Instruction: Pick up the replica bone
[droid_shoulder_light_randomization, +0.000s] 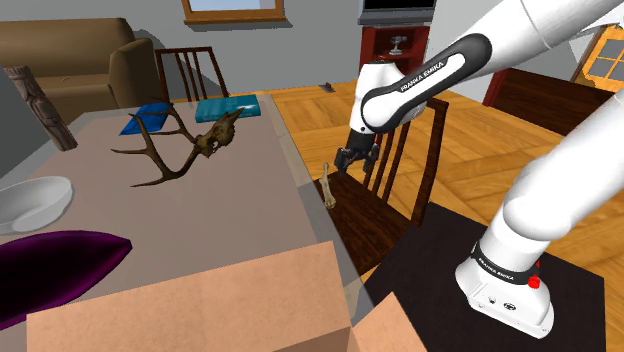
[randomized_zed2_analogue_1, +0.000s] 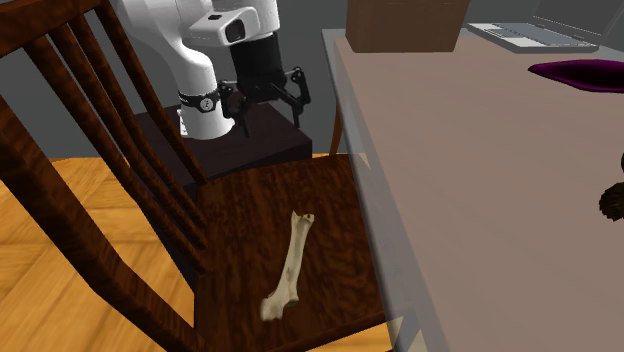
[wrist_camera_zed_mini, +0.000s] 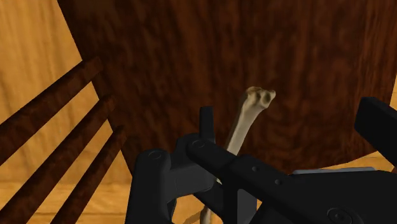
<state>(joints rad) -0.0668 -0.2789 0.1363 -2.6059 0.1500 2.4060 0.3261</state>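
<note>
Evidently grasping is remaining: the gripper (randomized_zed2_analogue_1: 270, 108) is hovering, fingers apart, holding nothing, while the bone (randomized_zed2_analogue_1: 288, 265) is lying on the chair seat (randomized_zed2_analogue_1: 240, 205), at its six o'clock in the second exterior view.

Shoulder view: high, behind the stand (droid_shoulder_light_randomization: 506, 292), facing over the chair (droid_shoulder_light_randomization: 372, 215). Second exterior view: close, across the chair, facing back. Wrist view: near, above the chair. All share its seat and the bone (droid_shoulder_light_randomization: 328, 187).

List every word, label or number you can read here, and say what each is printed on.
"FRANKA EMIKA": white letters on the arm's dark joint band.
"FRANKA EMIKA": small, on the dark base ring.
A white mark on that ring in the second exterior view: too small to read.
</note>
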